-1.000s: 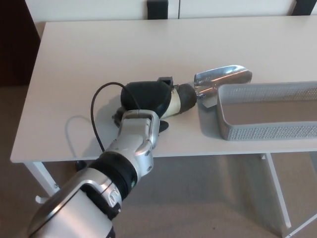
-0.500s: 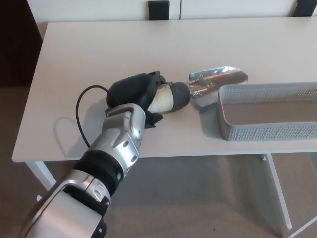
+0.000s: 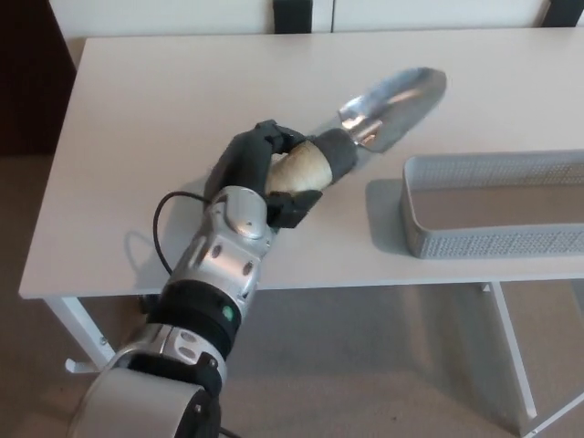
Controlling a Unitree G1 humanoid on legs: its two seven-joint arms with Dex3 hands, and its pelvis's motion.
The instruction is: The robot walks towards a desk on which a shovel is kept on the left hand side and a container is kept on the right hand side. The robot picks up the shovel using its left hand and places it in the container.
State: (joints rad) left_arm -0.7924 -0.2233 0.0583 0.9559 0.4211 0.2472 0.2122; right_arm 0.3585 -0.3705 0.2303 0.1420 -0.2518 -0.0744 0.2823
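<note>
White bench (image 3: 164, 128) lies under my left hand (image 3: 265, 173), which is wrapped tight on the shovel (image 3: 365, 123) handle, scoop up and left of the container (image 3: 493, 242) so it can go in.

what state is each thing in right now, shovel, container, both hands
shovel: held by its handle, lifted, blade pointing up-right, not in the container
container: on the desk at right, nothing visible inside
left hand: fingers closed around the shovel handle
right hand: not in view
</note>
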